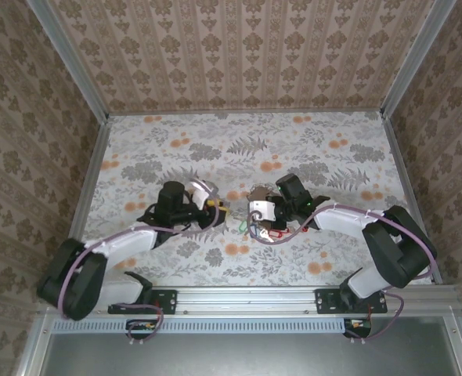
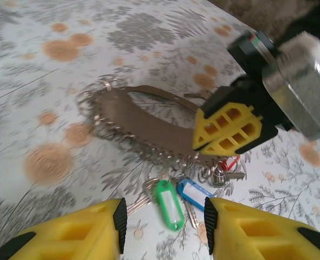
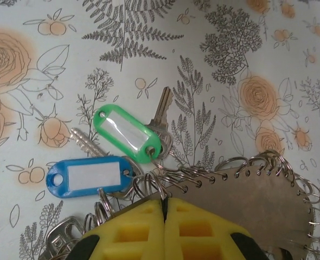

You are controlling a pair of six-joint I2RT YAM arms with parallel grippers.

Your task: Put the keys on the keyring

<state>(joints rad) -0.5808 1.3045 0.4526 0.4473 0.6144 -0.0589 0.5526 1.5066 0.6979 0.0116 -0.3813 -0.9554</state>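
While keyring (image 2: 149, 127) rests on counter (image 2: 40, 54) between arms, keys (image 3: 127, 134) with green, blue and red tags cluster touching its ringed edge. Right pincer (image 3: 164, 216) pinched closed on keyring's end, apparently steadying it. Left pincer (image 2: 164, 216) hovers over keys, jaws partly apart, holding nothing. Step in hand, judged: picking key for threading. Next move calls for left pincer lowering onto single tag, closing, then guiding key to ring.

The left arm (image 1: 125, 244) and right arm (image 1: 348, 219) are showing white link shells between black joint housings, and a purple cable (image 1: 117, 236) is running along each. The left gripper (image 2: 162, 216) is wearing yellow moulded fingers (image 2: 68, 235) with cut-out pockets and black pads. The right gripper (image 3: 164, 211) is carrying the same yellow, with a silver block (image 2: 304, 81) sitting behind it.
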